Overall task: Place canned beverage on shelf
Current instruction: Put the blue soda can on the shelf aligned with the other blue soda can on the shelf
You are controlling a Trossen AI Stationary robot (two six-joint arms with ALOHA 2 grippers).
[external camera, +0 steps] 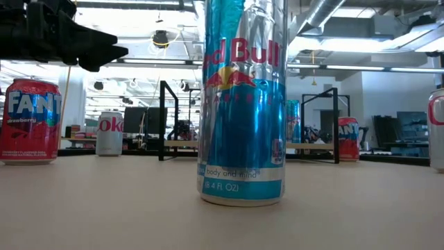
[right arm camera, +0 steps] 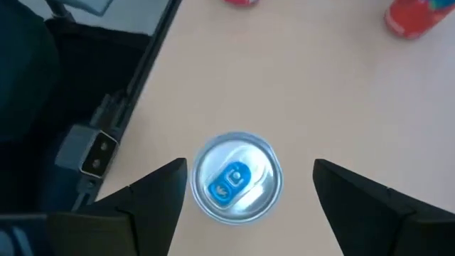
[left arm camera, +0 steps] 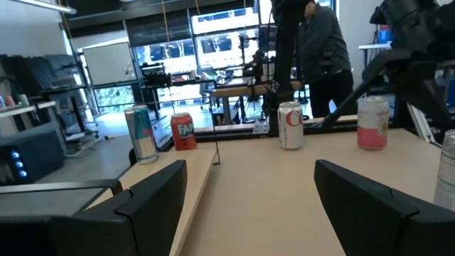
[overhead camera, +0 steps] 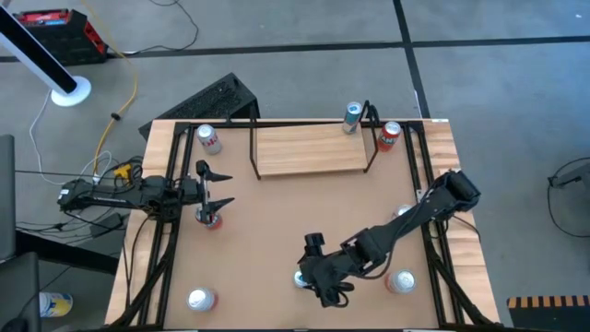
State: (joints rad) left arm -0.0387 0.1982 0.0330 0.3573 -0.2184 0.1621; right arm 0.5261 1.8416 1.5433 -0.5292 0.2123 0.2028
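A blue can (right arm camera: 235, 178) stands upright at the bench's (overhead camera: 277, 240) lower centre, the right tool (right arm camera: 245, 186) spread wide directly above it and best lowered squarely before closing, with the shelf (overhead camera: 309, 149) well apart at upper centre and the left tool (overhead camera: 213, 190) open at left.

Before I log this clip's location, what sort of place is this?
Probably a robotics lab or workshop: a wooden table set with drink cans around a small shelf, a bare concrete floor with loose cables, and workbenches and monitors in the room beyond.
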